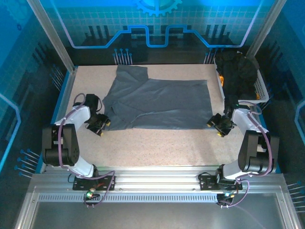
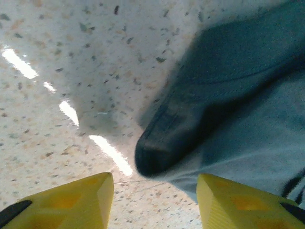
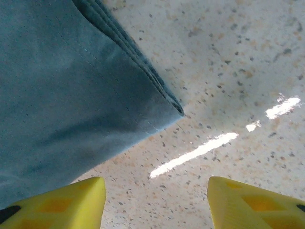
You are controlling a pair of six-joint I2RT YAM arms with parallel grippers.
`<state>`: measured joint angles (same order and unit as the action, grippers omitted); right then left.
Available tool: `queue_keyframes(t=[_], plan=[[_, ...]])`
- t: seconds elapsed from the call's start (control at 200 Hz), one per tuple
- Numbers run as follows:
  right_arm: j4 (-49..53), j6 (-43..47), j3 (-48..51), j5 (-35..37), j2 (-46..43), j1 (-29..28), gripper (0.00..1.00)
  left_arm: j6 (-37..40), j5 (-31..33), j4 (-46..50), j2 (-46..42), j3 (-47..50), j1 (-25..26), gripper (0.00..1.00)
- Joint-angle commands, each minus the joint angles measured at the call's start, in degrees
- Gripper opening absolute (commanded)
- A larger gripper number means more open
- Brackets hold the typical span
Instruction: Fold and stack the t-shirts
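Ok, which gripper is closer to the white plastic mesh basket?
Right. The right gripper is just in front of the basket; the left gripper sits past the grey t-shirt's left edge.

Near strip of table (image 1: 157, 143) between shirt hem and arm bases bare, free to pass; grey t-shirt (image 1: 159, 102) lies flat over middle and back, low, nothing tall on it; bare table left of it and a thin bare band behind; white basket (image 1: 261, 88) heaped with dark shirts (image 1: 238, 69) blocks back right corner, rim above table level; left gripper (image 1: 97, 125) just beside shirt's near left corner, right gripper (image 1: 220, 125) at near right corner, both with fingers spread; frame posts (image 1: 51, 36) and blue walls close sides and back
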<state>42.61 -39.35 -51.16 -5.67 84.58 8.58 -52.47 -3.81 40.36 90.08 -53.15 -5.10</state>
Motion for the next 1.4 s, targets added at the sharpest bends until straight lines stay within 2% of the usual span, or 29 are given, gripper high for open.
queue_keyframes(t=[0.0,0.14,0.325,0.365,0.425,0.55,0.62,0.865,1.136,1.281,1.396], plan=[[-2.0,0.0,0.2,-1.7,2.3,1.1,0.58,0.1,-1.5,-3.9,2.2,-0.1,-0.4,0.45],[-2.9,0.0,-0.4,-0.9,4.7,1.4,0.55,0.5,-1.7,-6.0,4.2,-1.2,-0.4,0.32],[-5.7,-0.6,-1.8,-0.1,9.5,1.3,0.44,1.3,-0.5,-4.9,4.6,-2.6,-0.4,0.07],[-5.8,-0.6,-2.6,0.2,10.7,1.2,0.42,1.7,0.1,-4.3,4.4,-2.8,-0.4,0.05],[-5.5,0.0,-4.1,0.8,12.4,0.9,0.33,2.4,1.3,-3.1,4.1,-3.2,-0.4,0.00],[-3.2,0.9,-6.5,4.2,13.4,-0.4,0.09,3.9,4.0,-0.6,2.9,-3.8,-0.6,0.00],[-1.6,0.7,-6.9,6.1,13.2,-0.8,0.00,4.4,5.0,0.7,2.4,-3.9,-0.9,0.00],[3.3,-0.7,-4.6,10.0,7.1,-1.8,0.00,6.3,7.6,5.2,-0.7,-3.4,-1.2,0.00],[8.4,-1.5,-3.4,8.7,1.6,-2.2,0.00,9.0,10.4,9.9,-4.8,-3.0,-1.2,0.00],[12.0,-1.9,-1.6,8.9,-1.6,-2.8,0.00,8.4,9.8,11.1,-8.1,0.3,-1.2,0.00],[12.8,-2.1,3.5,8.1,-5.1,-3.3,0.00,7.1,8.6,10.7,-11.0,4.7,-1.2,0.00]])
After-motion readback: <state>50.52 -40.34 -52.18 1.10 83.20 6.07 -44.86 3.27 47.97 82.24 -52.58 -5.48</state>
